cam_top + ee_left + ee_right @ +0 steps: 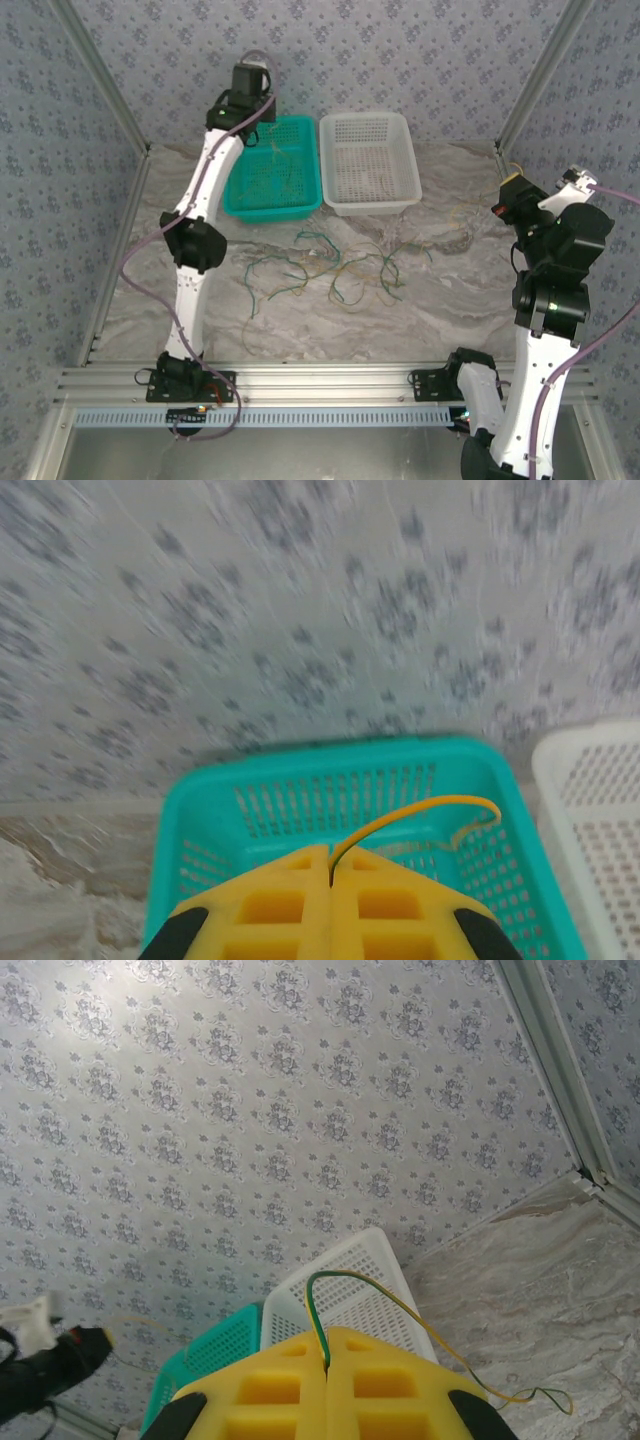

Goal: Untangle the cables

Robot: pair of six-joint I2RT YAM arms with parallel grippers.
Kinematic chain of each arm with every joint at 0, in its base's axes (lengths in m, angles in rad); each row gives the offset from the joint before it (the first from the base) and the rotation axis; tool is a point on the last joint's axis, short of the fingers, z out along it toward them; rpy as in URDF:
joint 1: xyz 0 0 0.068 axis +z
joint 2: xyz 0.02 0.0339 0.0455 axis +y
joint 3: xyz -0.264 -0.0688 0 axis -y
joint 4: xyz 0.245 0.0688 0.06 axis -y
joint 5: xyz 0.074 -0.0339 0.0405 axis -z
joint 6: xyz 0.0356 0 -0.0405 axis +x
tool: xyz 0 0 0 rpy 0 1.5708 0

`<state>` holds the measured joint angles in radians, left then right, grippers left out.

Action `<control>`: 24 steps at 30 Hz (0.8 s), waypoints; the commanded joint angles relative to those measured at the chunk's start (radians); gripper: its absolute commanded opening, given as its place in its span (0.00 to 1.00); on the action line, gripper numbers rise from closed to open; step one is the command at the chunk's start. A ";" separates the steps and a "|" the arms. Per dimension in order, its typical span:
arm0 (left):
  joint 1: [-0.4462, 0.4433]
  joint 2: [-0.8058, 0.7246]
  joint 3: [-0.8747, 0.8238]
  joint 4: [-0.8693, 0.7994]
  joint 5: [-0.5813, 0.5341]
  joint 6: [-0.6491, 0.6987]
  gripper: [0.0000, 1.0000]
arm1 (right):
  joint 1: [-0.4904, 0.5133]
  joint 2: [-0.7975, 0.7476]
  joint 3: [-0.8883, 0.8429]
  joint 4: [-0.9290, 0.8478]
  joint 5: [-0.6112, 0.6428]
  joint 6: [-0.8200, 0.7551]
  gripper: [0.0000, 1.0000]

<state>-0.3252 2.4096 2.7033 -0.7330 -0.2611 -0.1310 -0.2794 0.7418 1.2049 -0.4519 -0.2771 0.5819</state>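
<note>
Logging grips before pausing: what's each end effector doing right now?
Left end effector: closed, holding a yellow cable.
Right end effector: closed, holding a green-yellow cable.

Left basket (pixel 266 212) beside right basket (pixel 371 207), table (pixel 450 300) rear; cables (pixel 330 266) strewn on table before them

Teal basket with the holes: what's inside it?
Thin yellowish-tan curly wires lie loose on the floor of the teal plastic basket. The white left arm covers its left edge, so anything tucked there is hidden.
</note>
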 commanded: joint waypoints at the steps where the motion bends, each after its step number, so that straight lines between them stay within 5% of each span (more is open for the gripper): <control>1: -0.001 0.035 0.008 -0.064 0.008 -0.048 0.00 | 0.008 -0.014 0.027 0.003 -0.001 -0.030 0.00; 13: 0.023 0.085 -0.171 0.013 0.015 -0.104 0.00 | 0.038 -0.018 0.054 0.027 -0.058 -0.044 0.00; 15: 0.019 0.092 -0.172 0.001 0.050 -0.079 0.14 | 0.051 -0.008 0.064 0.040 -0.074 -0.044 0.00; 17: 0.002 0.092 -0.172 -0.012 0.042 -0.040 0.45 | 0.073 0.007 0.079 0.054 -0.089 -0.041 0.00; 18: -0.007 0.086 -0.169 -0.025 0.017 -0.026 0.52 | 0.086 0.015 0.089 0.059 -0.094 -0.041 0.00; 24: -0.035 -0.096 -0.250 -0.009 -0.018 -0.005 0.66 | 0.234 0.099 0.189 0.080 -0.073 -0.075 0.00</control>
<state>-0.3477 2.4638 2.4775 -0.7456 -0.2596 -0.1585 -0.0971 0.8177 1.3331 -0.4202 -0.3473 0.5461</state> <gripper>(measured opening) 0.656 0.060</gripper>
